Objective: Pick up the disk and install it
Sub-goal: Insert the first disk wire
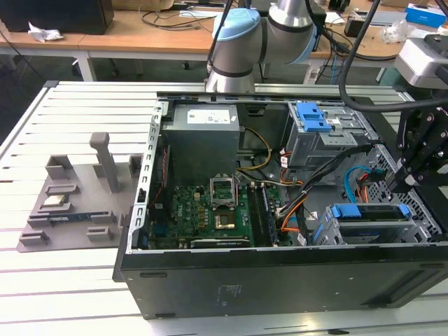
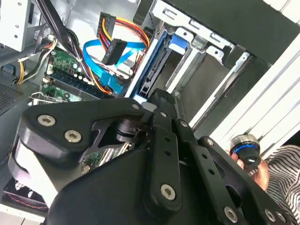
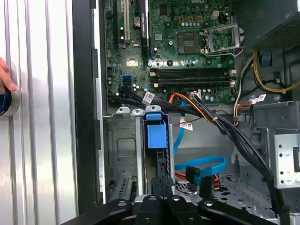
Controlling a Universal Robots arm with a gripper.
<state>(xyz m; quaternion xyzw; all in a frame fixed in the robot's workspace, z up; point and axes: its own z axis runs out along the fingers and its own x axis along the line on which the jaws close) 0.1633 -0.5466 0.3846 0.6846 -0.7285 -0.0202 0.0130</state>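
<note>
Computer case lies open on a slatted table, motherboard exposed. The exterior view shows the disk seated in its bay near the case's front corner at that view's right, with the black gripper just above it. In the first wrist view the disk stands edge-on below the gripper, which appears clenched on nothing, though its fingertips are partly hidden. A hand rests at the table's edge.
</note>
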